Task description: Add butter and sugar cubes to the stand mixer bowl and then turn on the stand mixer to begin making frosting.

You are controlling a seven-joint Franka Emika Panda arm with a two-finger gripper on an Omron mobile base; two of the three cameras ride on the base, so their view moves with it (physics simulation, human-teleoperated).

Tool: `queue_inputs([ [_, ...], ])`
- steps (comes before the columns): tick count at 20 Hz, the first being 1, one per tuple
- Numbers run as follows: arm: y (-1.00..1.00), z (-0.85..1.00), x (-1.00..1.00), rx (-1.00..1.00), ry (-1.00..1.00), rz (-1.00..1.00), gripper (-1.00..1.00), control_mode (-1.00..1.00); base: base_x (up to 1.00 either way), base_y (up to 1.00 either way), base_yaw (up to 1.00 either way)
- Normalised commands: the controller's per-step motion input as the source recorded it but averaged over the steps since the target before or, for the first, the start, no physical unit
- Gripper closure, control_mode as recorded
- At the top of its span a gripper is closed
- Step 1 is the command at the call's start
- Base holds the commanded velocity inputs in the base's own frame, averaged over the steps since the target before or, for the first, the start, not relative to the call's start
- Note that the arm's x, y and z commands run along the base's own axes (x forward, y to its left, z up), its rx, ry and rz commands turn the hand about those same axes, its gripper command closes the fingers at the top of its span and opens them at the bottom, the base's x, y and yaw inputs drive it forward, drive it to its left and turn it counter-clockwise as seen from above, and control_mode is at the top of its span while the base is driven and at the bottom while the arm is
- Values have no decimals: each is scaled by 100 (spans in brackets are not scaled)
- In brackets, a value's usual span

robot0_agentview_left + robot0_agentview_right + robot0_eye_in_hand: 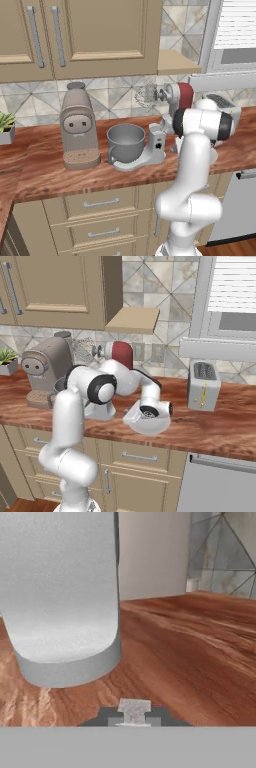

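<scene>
My gripper (148, 415) is low over the counter (200, 652), beside the stand mixer (172, 97) column (60, 602); the dark tips at the bottom of the hand view seem clenched on a small pale block (134, 708), probably a sugar cube. The stand mixer bowl (126, 141) sits on the mixer base, left of my arm, next to the coffee machine (78, 127). Best move I reckon: lift straight, clear the column, swing over the bowl rim, then let go low. Butter not made out; my forearm blocks the hand in the left base view
</scene>
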Motion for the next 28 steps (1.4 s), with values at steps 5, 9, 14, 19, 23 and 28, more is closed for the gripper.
queue_inputs([
  [5,0,70,-93,1,-4,-2,100,-100,0,0,0],
  [9,0,100,-86,0,-7,-4,100,-100,0,0,0],
  [14,0,100,-82,0,-5,-5,100,-100,0,0,0],
  [19,9,100,-99,-5,0,-10,100,-100,0,0,0],
  [23,42,100,-100,-11,0,-7,100,-100,0,0,0],
  [28,84,100,-92,-20,0,-1,100,-100,0,0,0],
])
